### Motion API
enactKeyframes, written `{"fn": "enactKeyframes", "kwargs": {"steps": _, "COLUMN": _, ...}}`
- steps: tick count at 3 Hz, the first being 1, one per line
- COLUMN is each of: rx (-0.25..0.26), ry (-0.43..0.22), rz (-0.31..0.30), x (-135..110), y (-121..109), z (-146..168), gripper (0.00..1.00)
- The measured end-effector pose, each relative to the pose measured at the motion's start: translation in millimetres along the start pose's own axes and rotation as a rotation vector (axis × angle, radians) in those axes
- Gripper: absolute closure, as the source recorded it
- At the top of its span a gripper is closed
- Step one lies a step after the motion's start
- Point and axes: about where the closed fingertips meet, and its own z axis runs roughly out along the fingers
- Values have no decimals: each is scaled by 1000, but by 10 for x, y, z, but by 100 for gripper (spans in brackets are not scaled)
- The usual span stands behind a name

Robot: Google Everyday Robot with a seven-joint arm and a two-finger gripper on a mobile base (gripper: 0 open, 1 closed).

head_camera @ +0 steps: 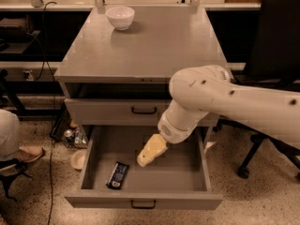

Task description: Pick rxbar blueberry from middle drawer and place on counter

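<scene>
The rxbar blueberry (pixel 117 174), a dark wrapper with pale markings, lies flat on the floor of the open middle drawer (pixel 143 201), near its front left. My gripper (pixel 144 159) with its pale yellow fingers hangs inside the drawer, a short way to the right of the bar and not touching it. It holds nothing that I can see. The grey counter (pixel 159 41) tops the cabinet above.
A white bowl (pixel 120 17) stands at the counter's back left. A shallower shut drawer front (pixel 143 109) sits above the open one. A black office chair (pixel 276 55) stands to the right. A person's shoe and small items lie on the floor at left.
</scene>
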Motion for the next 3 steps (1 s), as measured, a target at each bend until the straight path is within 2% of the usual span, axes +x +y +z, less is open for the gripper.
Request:
{"fn": "enactKeyframes", "kwargs": {"steps": 1, "rx": -26, "ry": -47, "rz": 147, "x": -330, "y": -9, "z": 412, "gripper": 0}}
{"fn": "enactKeyframes", "kwargs": {"steps": 2, "rx": -29, "ry": -67, "rz": 247, "x": -539, "y": 29, "z": 791, "gripper": 0}}
{"fn": "enactKeyframes", "kwargs": {"steps": 3, "rx": -31, "ry": -76, "rz": 299, "x": -598, "y": 46, "z": 857, "gripper": 0}}
